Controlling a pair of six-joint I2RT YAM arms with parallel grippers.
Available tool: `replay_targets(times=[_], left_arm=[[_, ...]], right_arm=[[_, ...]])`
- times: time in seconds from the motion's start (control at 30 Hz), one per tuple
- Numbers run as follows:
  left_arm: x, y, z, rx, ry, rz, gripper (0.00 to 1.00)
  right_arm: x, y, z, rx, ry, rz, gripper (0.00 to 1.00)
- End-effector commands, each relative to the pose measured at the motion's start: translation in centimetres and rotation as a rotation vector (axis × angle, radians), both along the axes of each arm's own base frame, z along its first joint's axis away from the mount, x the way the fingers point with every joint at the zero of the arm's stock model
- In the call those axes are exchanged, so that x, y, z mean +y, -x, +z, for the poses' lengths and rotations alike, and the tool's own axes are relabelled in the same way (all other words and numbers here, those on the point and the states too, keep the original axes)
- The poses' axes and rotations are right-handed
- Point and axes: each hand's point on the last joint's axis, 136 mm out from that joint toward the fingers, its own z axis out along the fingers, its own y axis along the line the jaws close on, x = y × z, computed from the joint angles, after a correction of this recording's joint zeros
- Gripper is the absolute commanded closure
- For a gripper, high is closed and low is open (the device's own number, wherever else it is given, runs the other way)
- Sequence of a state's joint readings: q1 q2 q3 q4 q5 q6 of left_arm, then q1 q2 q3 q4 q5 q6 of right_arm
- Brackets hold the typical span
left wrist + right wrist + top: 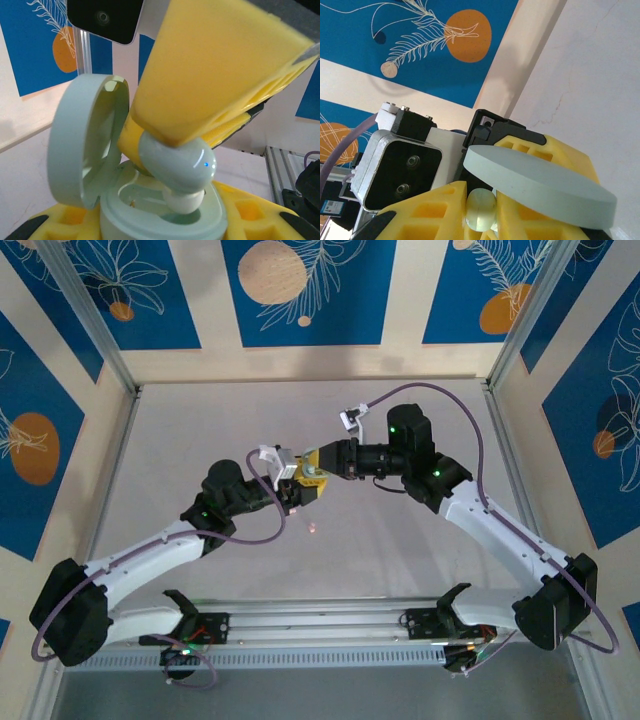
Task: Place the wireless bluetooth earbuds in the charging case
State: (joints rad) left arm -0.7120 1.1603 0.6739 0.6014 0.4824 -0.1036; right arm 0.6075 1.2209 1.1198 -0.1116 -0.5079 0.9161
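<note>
Right end effector [481, 197] pinches teal earbud [180, 167] at its 6 o'clock, tip in open case [125, 220] clamped by left end effector [160, 222].

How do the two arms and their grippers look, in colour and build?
The left arm and right arm: white links, black joints with green lights, a purple cable along each. The left gripper and right gripper have yellow fingers with hollow cells.
</note>
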Motion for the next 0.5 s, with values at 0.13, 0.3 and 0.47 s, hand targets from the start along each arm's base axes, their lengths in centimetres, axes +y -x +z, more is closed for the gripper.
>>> replay_targets(times=[0.13, 0.3, 0.47], left_arm=[[-0.1, 0.6, 2.1, -0.037, 0.061, -0.019, 0.63], [0.1, 0.5, 2.7, -0.033, 0.092, -0.006, 0.63], [0.3, 0.4, 3.2, -0.045, 0.104, 0.009, 0.63]], right_arm=[[0.2, -0.7, -0.1, -0.058, 0.033, -0.045, 0.77], [0.6, 0.0, -0.8, -0.084, 0.111, -0.013, 0.76], [0.3, 0.1, -1.3, -0.091, 0.164, -0.024, 0.74]])
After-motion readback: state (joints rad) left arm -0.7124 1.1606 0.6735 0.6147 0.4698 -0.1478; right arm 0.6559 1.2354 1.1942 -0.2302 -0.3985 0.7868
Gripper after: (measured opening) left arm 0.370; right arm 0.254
